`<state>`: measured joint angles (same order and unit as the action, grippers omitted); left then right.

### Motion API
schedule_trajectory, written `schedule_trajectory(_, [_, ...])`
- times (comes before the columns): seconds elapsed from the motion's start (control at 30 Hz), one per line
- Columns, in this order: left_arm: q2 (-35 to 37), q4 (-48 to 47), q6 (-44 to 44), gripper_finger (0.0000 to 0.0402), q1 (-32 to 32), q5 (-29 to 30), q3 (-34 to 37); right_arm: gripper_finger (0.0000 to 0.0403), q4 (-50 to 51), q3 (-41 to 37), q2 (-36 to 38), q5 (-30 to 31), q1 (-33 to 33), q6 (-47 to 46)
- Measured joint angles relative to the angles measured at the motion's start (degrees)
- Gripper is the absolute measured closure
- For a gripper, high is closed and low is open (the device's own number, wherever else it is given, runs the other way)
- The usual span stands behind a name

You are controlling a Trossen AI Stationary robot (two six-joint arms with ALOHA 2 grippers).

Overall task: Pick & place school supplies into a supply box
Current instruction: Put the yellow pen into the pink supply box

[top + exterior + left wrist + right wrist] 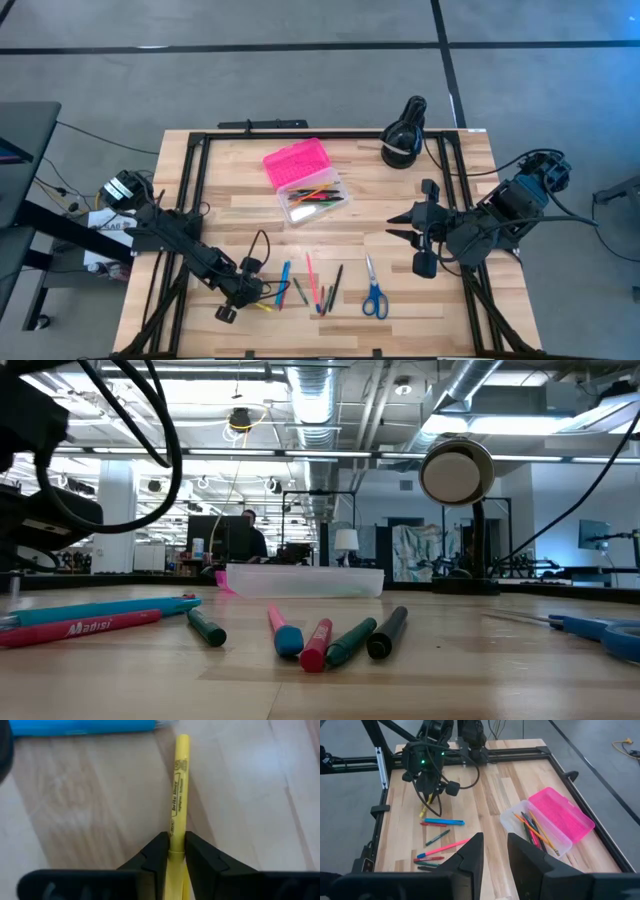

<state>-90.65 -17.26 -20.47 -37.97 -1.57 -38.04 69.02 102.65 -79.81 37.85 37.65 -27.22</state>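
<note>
The task is judged to be partly done. Several thin pens and pencils, orange, red and green among them, are already lying in the clear plastic base of the supply box (312,196), which stands open near the middle of the table, toward the far edge, with its bright pink textured lid (296,162) folded back flat on the wood. A loose row is left near the front edge: a blue marker (285,277), a pink pencil (311,272), a short green one (300,291), a dark pen (337,284) and others hard to separate, with the blue-handled scissors (374,293) at the row's right end.

The left gripper (174,855) is lowered at the row's left end, toward the front left corner, and its fingers are seen pressed against both sides of a yellow highlighter (177,795) that lies flat on the table; a lift is judged not yet begun. The right gripper (420,238) is held above the table near the right edge, well apart from the supplies, its fingers a little spread around nothing.

The table (440,310) is of pale wooden planks with visible grain, framed by black rails. The highlighter is a smooth, round plastic barrel with printed lettering. In the low view the pens are shown as slim cylinders with blunt caps, and the box base as a shallow translucent tray
</note>
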Motion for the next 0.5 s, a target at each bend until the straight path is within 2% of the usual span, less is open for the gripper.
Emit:
schedule_trajectory(0.2, [0.1,-1.6,-3.1,0.0361,1.2,1.8,-0.1,0.0321,0.0,0.0,0.0,0.0,0.0,0.1])
schedule_trajectory(0.5, [0.1,-2.0,-7.3,0.0362,2.5,4.5,-0.1,0.0321,0.0,0.0,0.0,0.0,0.0,0.0])
